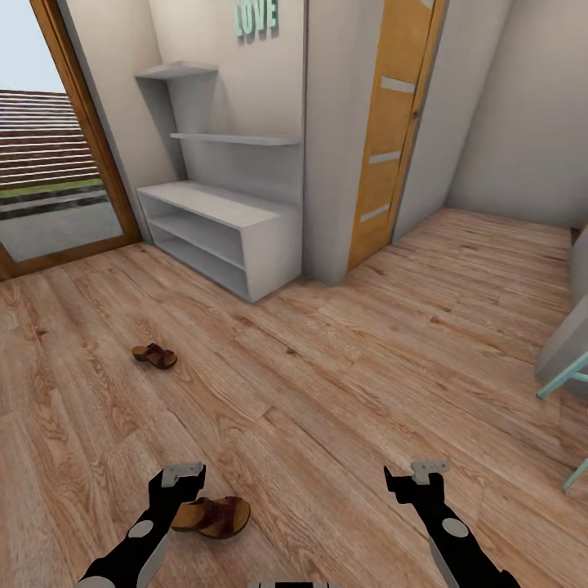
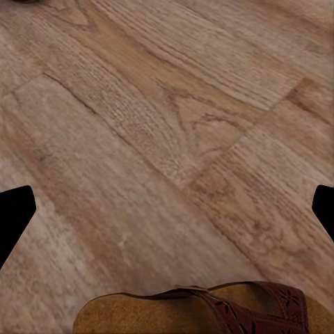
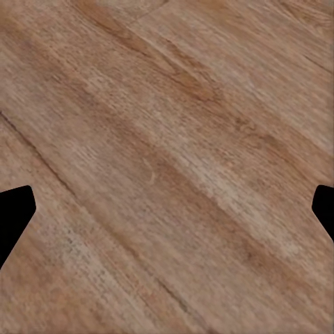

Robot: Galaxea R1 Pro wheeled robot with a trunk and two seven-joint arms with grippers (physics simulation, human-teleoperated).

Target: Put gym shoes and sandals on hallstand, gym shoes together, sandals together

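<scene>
1. I stand in a corridor with pale walls; the corridor floor [image 1: 343,359] is light brown wood plank and takes most of the space in front of me.
2. The hallstand [image 1: 214,233] is against the far wall, and both its open shelves and its bench top are bare. Between the hallstand and me the planks lie open.
3. To the left of the hallstand is a glass door [image 1: 57,155]; to the right of the hallstand is an orange door [image 1: 392,139].
4. One sandal [image 1: 154,355] lies on the floor, well in front of the hallstand.
5. The second sandal [image 1: 214,516] lies much farther from the hallstand, just beside my left gripper [image 1: 183,475].
6. My left gripper is spread wide and grasps nothing; my right gripper [image 1: 429,472] is spread likewise over bare planks.
7. Above the hallstand the wall carries the letters "LOVE" [image 1: 256,16].
</scene>
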